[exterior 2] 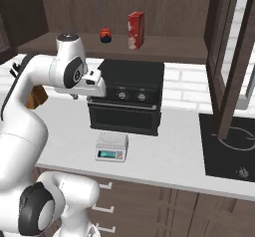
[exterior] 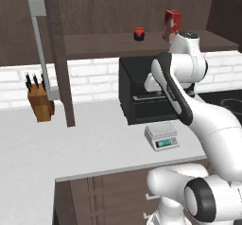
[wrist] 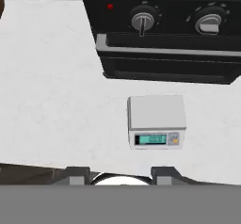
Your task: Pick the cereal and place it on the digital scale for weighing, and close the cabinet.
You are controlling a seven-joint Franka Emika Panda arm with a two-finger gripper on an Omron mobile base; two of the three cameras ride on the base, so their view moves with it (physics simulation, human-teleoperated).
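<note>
one knife block point(exterior: 40, 103) stands at the left of the white tabletop point(exterior: 94, 139), beside the cabinet's point(exterior: 59, 54) open door. further right, a small red-and-black jar point(exterior: 139, 33) and the cereal point(exterior: 173, 24) stand apart on the cabinet shelf above the black oven point(exterior 2: 127, 96). the digital scale point(wrist: 156, 121) sits bare before the oven. the gripper point(wrist: 121, 175) hangs above it, open, holding nothing.

1. Light is even and diffuse, with no visible lamp or glare.
2. The pale grey stone counter point(exterior: 94, 134) reads bright; the dark brown wooden shelf recess point(exterior 2: 99, 2) at the upper frame stays dim.
3. A soft shadow sits under the boxy black oven point(wrist: 164, 35).
4. All views are slightly soft and low in detail; the oven's dial lettering is unreadable.
</note>
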